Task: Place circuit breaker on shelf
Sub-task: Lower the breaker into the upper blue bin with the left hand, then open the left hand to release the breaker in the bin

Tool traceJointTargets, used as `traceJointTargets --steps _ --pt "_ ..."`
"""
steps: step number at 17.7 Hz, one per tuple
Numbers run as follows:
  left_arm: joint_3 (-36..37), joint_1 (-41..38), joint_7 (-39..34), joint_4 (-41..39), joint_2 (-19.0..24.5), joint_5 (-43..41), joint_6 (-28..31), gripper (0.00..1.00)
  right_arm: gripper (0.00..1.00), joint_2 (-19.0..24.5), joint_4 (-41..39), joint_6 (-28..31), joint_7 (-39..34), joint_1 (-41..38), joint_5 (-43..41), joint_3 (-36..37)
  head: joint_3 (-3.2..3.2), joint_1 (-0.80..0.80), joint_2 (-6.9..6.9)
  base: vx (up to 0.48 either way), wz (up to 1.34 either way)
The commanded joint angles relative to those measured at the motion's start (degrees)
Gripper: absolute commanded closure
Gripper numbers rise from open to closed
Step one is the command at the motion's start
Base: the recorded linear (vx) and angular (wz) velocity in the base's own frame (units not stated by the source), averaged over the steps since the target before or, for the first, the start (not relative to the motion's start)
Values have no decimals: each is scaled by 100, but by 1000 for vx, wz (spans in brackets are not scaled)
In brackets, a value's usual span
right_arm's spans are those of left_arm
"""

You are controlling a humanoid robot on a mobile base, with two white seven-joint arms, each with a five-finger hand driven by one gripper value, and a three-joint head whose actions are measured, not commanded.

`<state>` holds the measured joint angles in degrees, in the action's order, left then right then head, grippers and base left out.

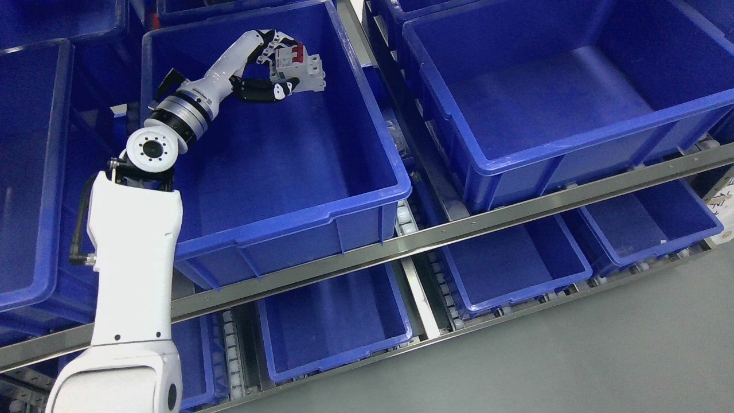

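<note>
At the far left a blue bin sits on the upper shelf level, cut off by the picture's edge. Next to it the left arm rises from the lower left corner, white along its forearm, with a round metal wrist joint, and reaches up over the near-left wall of the middle bin. The left hand hangs inside that bin near its back wall, fingers curled around the breaker, the fingers above and the black thumb below. The breaker is white with red switches on top; it looks held clear of the bin floor, though the angle makes that hard to confirm. Right of the middle bin, a metal divider runs back between bins, and beyond it stands a larger bin on the same level. A steel rail crosses the front of the shelf below these bins. Under the rail, smaller blue bins sit on roller tracks of the lower level, and grey floor fills the lower right.
</note>
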<state>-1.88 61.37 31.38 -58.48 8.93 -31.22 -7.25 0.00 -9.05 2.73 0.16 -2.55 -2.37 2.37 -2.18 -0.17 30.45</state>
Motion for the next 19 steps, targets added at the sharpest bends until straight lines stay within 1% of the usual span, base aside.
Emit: traceJointTargets --steps 1,3,5,7,9,12,15,17,19 --pt "407 603 -105 1926 285 -182 -13 84 0 -100 0 -1 2 0 0 0 0 0 0 15 0" --pt "793 806 -105 2339 189 -182 -13 83 0 -100 0 -1 2 0 0 0 0 0 0 0 0" --pt "1092 815 -105 2464 -30 -182 -13 83 0 -100 0 -1 2 0 0 0 0 0 0 0 0" --pt "1269 824 -201 2805 -163 -182 -13 83 0 -100 0 -1 2 0 0 0 0 0 0 0 0" --pt "1296 885 -404 3078 -137 -191 -13 83 0 -100 0 -1 2 0 0 0 0 0 0 0 0" --pt "1296 886 -422 3264 29 -182 -39 81 0 -100 0 -1 2 0 0 0 0 0 0 0 0" --pt "1296 894 -431 3264 30 -182 -30 74 0 -100 0 -1 2 0 0 0 0 0 0 0 0" --pt "1296 938 -431 3255 56 -191 -30 65 0 -100 0 -1 2 0 0 0 0 0 0 0 0" --pt "1296 1008 -439 3255 74 -182 -30 58 0 -100 0 -1 2 0 0 0 0 0 0 0 0"
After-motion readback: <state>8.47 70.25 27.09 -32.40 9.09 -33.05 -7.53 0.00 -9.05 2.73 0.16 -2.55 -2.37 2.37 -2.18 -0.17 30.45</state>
